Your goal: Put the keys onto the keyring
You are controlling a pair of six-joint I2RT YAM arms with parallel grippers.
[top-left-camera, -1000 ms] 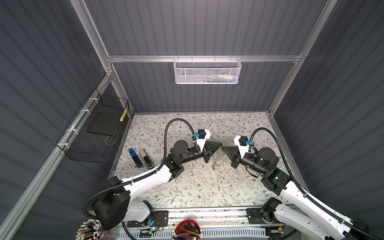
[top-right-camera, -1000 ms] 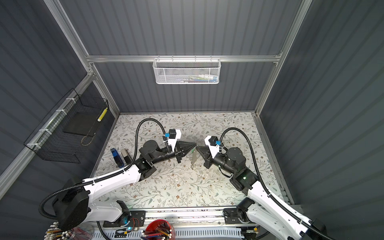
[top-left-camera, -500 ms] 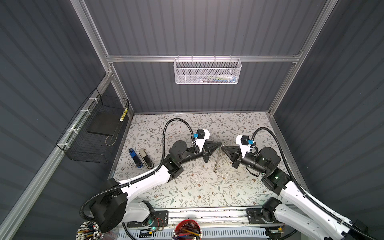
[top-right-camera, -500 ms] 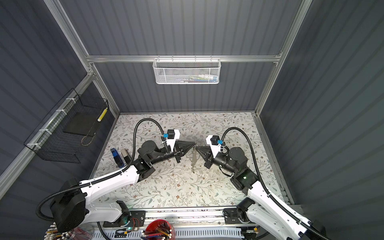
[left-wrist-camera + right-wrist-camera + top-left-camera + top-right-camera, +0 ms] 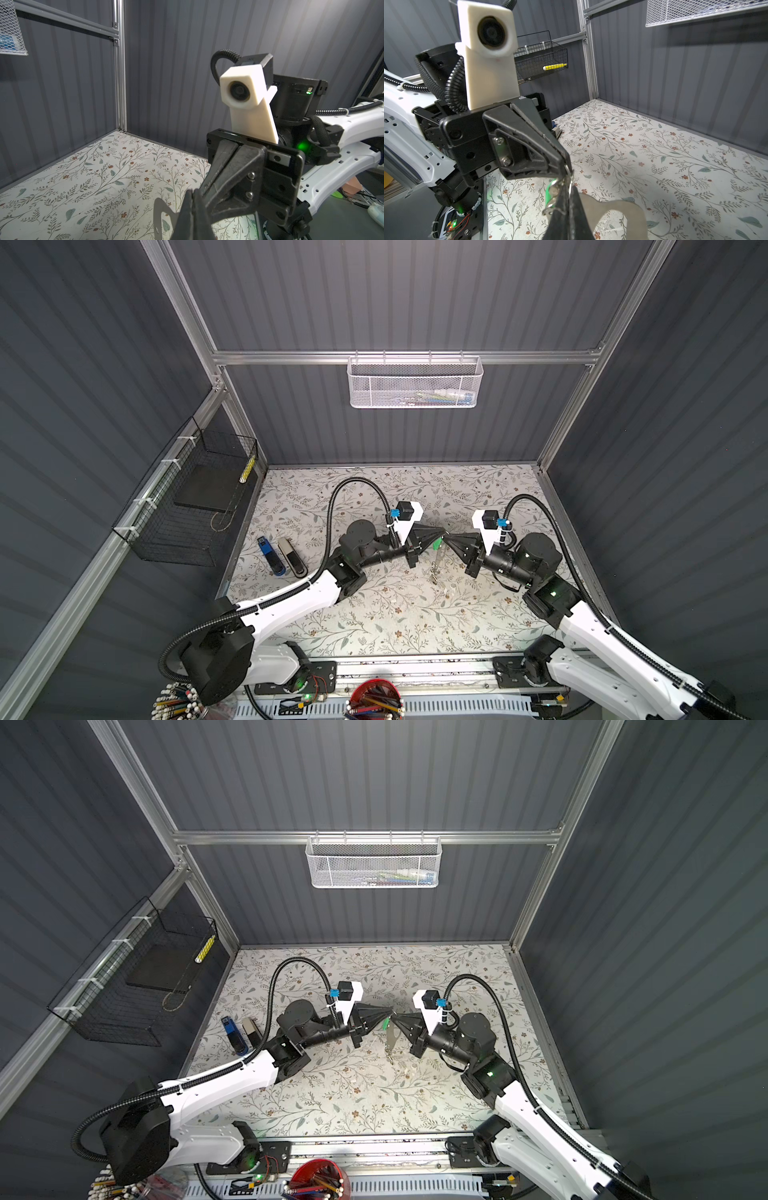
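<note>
Both grippers meet tip to tip above the middle of the mat. The keyring [image 5: 636, 209], a flat grey plate with an oval cutout, hangs edge-on in both top views [image 5: 436, 563] [image 5: 390, 1038]. My right gripper [image 5: 569, 209] [image 5: 448, 537] is shut on its edge. The key with the green tag [image 5: 549, 192] [image 5: 435, 544] hangs from a small metal loop at that edge. My left gripper [image 5: 441, 533] [image 5: 565, 165] is shut on that loop. In the left wrist view its shut tips [image 5: 192, 207] hide the loop and part of the keyring [image 5: 159, 212]. A pale clear piece [image 5: 447, 592], perhaps the other key, lies on the mat.
A blue stapler [image 5: 270, 558] and a grey stapler [image 5: 292, 558] lie at the mat's left edge. A black wire basket [image 5: 195, 506] hangs on the left wall and a white mesh basket [image 5: 413, 383] on the back wall. Pencil cups [image 5: 376, 701] stand at the front.
Both grippers stay shut and tip to tip at the same spot. The hanging keyring has shifted only slightly.
</note>
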